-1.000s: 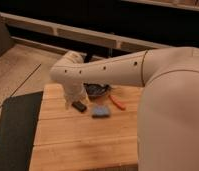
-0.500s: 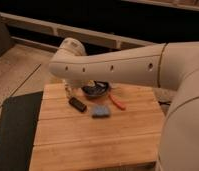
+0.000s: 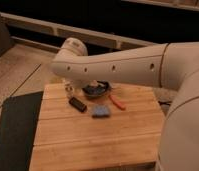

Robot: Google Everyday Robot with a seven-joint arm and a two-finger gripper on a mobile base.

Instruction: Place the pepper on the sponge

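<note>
While the big white arm reaches across the top of my view from the right, the gripper hangs just under its wrist end, over the back left part of the wooden bench. The gripper is partly open; most of it is tucked behind the arm.

Now the pepper: it is red-orange and slim, and lies flat on the bench, well to the right of the gripper. It is not on the sponge. That blue sponge sits near the middle of the bench, just down and left of the pepper, and the two look slightly apart.

A dark bowl stands at the back, partly under the arm. A small dark block lies left of the sponge, below the gripper. On the floor to the left I see a dark mat.
</note>
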